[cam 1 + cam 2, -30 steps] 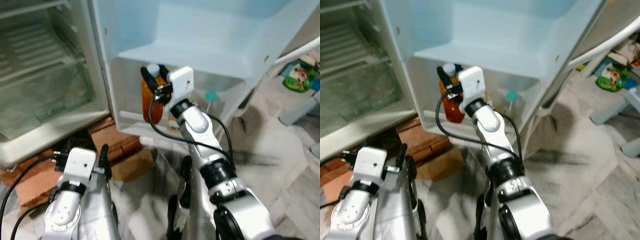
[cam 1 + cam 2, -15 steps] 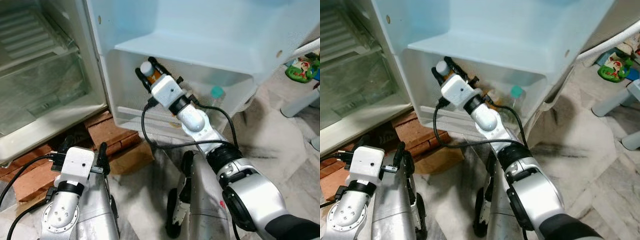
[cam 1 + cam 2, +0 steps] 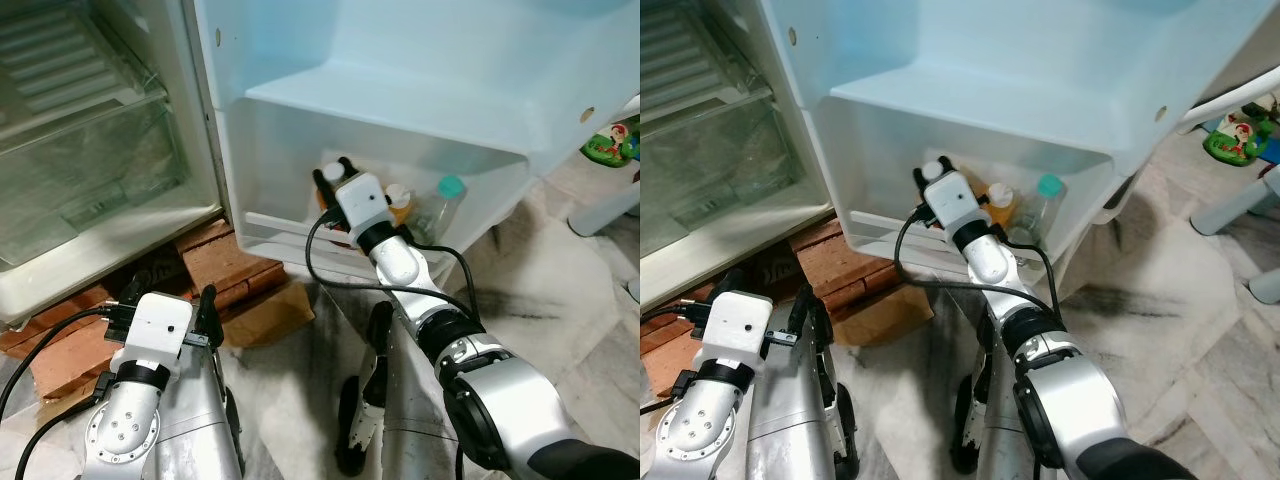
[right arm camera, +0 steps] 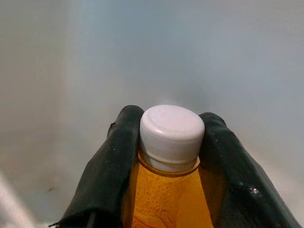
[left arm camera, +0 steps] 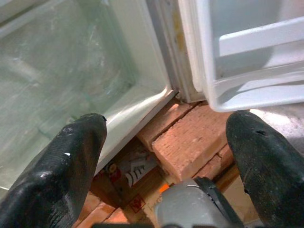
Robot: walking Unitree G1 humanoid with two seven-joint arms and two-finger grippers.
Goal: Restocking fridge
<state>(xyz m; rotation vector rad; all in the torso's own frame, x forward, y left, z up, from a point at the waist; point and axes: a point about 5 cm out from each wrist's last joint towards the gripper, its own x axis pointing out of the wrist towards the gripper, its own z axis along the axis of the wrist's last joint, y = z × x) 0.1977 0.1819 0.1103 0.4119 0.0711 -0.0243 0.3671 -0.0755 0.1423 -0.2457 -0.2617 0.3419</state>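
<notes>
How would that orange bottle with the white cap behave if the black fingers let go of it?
The orange bottle with the white cap looks full, so probably heavy for its size. Its droplet-beaded surface may be slippery. The right gripper pinches it only at the neck, and it is tall and narrow, so it might tip unless seated in the white fridge door shelf.

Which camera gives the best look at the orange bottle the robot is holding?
The right wrist view: the orange bottle and its white cap sit close up between the right gripper fingers. In the eye views, the gripper mostly hides it inside the door shelf.
</notes>
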